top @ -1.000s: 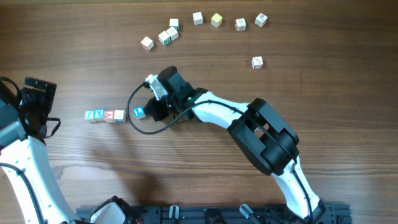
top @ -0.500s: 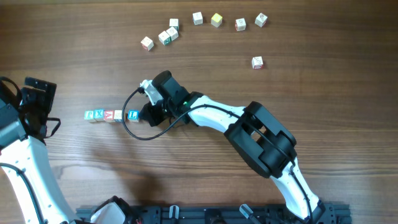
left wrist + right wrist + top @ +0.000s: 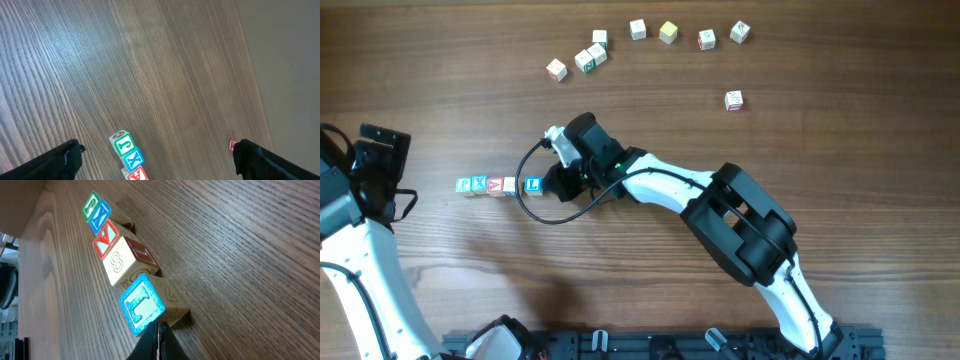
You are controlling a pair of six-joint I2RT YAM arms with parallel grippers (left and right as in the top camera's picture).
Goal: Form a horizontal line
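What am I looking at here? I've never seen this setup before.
These are two robot arms at a wooden table. The wide picture looks down from above; the other two come from a camera on each wrist. A row of lettered cubes lies left of centre; loose cubes are scattered near the top. The right claw is shut, holding nothing, its tip at the blue L cube ending the row. The left claw hangs open and empty near the row's other end.
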